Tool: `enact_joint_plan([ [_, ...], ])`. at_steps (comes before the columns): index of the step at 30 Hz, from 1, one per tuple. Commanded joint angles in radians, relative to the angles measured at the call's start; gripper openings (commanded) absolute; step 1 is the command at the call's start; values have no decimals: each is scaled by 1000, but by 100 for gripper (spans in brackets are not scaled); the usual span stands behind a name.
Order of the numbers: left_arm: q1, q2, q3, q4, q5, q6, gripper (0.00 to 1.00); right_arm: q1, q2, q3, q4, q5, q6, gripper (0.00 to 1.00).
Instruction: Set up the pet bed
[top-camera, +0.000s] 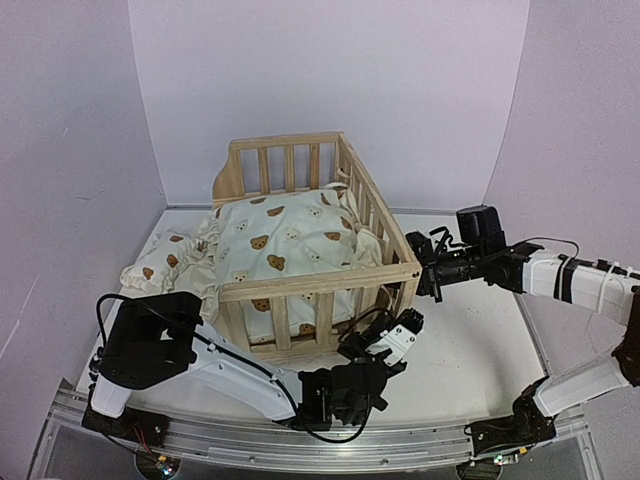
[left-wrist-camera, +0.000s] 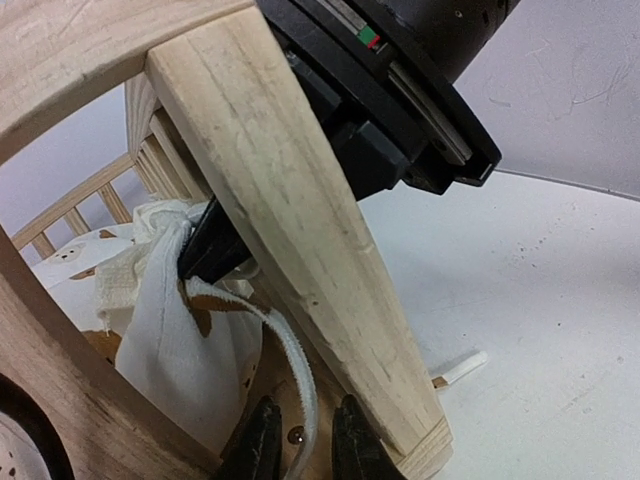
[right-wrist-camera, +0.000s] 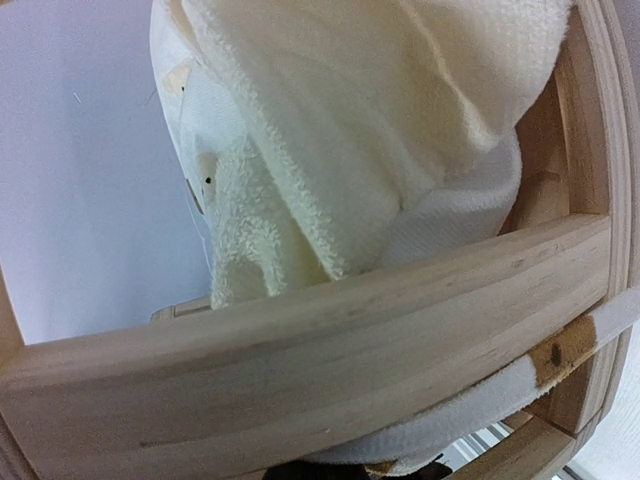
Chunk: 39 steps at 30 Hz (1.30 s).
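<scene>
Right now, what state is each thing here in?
pet bed frame, upright on the table.
cushion, inside the frame, spilling out its left side.
small pillow, on the table outside the frame.
left claw, nearly closed around the cushion's tie.
right claw, shut, pinching the cushion's tie.

top camera looks down; both wrist cameras crowd the frame (left-wrist-camera: 300, 250)
</scene>
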Motion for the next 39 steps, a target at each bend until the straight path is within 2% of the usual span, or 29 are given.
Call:
enact_joint_plan([
  [1,36,-20,51,-193,-28,-206,16,19,-39,34,17,-27,4,0],
  [9,60,-33,40,-245,-55,-280,13,21,-28,51,17,-15,19,0],
  [14,81,-37,40,-265,-118,-330,16,29,-22,61,17,16,53,0],
  [18,91,1,91,-273,-148,-305,19,37,-22,75,17,23,66,0],
  [27,134,35,142,-275,-183,-280,16,47,-33,67,17,28,81,0],
  [32,142,-7,102,-279,-48,-284,6,48,-33,63,18,36,76,0],
  [36,119,-92,-12,-288,98,-340,0,47,-21,61,20,46,59,0],
  [39,112,-185,-136,-284,229,-447,0,47,-12,64,19,50,36,13],
])
